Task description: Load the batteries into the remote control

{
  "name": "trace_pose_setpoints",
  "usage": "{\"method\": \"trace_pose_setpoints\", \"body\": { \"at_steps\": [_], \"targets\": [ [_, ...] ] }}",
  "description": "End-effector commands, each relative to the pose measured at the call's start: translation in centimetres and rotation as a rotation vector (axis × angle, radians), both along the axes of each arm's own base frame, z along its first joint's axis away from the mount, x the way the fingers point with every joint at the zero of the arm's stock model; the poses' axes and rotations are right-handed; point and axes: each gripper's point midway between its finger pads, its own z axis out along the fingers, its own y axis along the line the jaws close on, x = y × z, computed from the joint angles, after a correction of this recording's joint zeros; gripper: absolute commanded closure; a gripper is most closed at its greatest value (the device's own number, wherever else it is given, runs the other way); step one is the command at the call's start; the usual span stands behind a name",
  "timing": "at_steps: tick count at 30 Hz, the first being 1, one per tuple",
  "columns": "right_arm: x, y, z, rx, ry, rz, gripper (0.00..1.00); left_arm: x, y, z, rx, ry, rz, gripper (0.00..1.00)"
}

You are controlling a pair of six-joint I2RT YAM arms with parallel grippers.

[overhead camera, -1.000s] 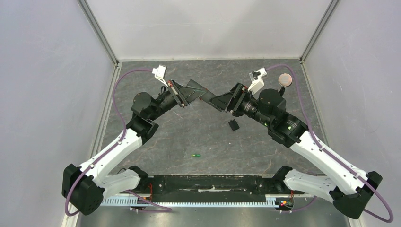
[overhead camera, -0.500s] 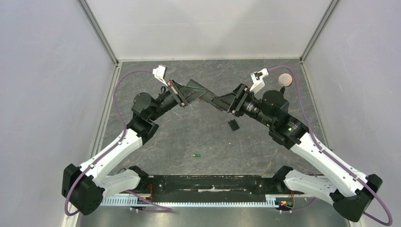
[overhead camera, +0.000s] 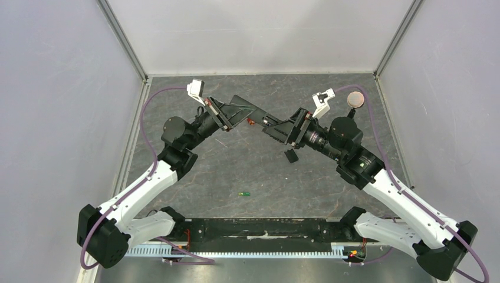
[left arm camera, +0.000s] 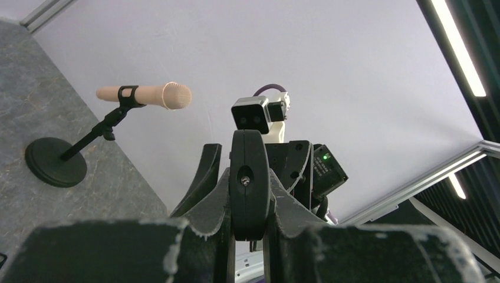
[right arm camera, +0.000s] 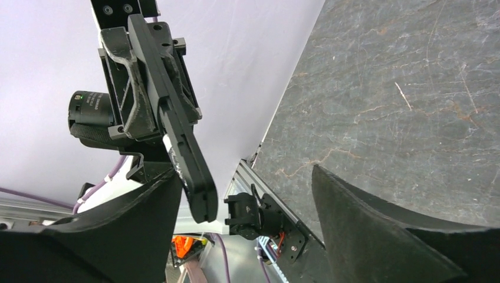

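Observation:
My left gripper (overhead camera: 240, 111) is shut on the remote control (left arm camera: 249, 177), a slim black bar held in the air and seen end-on between its fingers. In the right wrist view the remote (right arm camera: 180, 141) slants down from the left gripper (right arm camera: 141, 76). My right gripper (right arm camera: 243, 177) is open wide, and the remote's free end hangs just beside its left finger (right arm camera: 135, 224) without touching it. In the top view the right gripper (overhead camera: 272, 127) faces the left one. The bright green battery (overhead camera: 244, 193) lies on the table in front. The dark battery is out of view.
A small black flat piece (overhead camera: 290, 155) lies on the table under the right arm. A black round-based stand with a tan head (overhead camera: 355, 99) stands at the back right and also shows in the left wrist view (left arm camera: 144, 95). A small red item (overhead camera: 250, 122) lies below the grippers.
My right gripper has opened wider. My left gripper has shifted slightly up, still holding the remote.

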Motion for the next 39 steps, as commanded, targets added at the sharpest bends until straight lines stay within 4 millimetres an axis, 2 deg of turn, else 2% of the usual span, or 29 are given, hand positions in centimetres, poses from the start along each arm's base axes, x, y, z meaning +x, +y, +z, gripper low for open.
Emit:
{"method": "trace_pose_setpoints", "body": {
  "at_steps": [1, 5, 13, 14, 16, 19, 29, 32, 35, 36, 39],
  "targets": [
    [-0.5, -0.1, 1.6, 0.021, -0.078, 0.030, 0.13, -1.0, 1.1, 3.5, -0.097, -0.075, 0.007, 0.98],
    [-0.8, -0.5, 3.7, 0.058, -0.148, 0.022, 0.08, -0.8, 1.0, 2.9, -0.072, -0.082, 0.019, 0.98],
    [-0.4, -1.4, 5.5, 0.124, -0.175, -0.036, 0.11, -1.6, 0.8, 2.4, -0.032, -0.126, -0.005, 0.98],
    [-0.3, -1.4, 5.4, 0.131, -0.169, -0.044, 0.14, -1.7, 0.8, 2.4, -0.031, -0.130, -0.008, 0.98],
    [0.1, -1.4, 5.3, 0.142, -0.145, -0.054, 0.27, -1.8, 0.7, 2.4, -0.029, -0.135, -0.017, 0.98],
    [0.5, -0.7, 4.5, 0.131, -0.096, -0.039, 0.37, -2.0, 0.6, 2.4, -0.029, -0.139, -0.029, 0.98],
    [0.8, 0.0, 3.1, 0.121, -0.058, -0.015, 0.61, -1.8, 0.3, 2.0, -0.045, -0.124, -0.049, 0.98],
    [0.5, 0.1, 2.4, 0.112, -0.048, -0.001, 0.64, -1.7, 0.4, 2.2, -0.055, -0.124, -0.039, 0.98],
    [0.4, 0.2, 1.9, 0.105, -0.043, 0.008, 0.61, -1.7, 0.6, 2.4, -0.059, -0.126, -0.026, 0.98],
    [0.4, 0.1, 2.1, 0.106, -0.049, 0.011, 0.55, -1.6, 0.6, 2.3, -0.054, -0.128, -0.022, 0.98],
    [0.5, -0.1, 3.1, 0.119, -0.073, 0.000, 0.23, -1.2, 0.7, 1.6, -0.018, -0.119, 0.003, 0.98]
  ]
}}
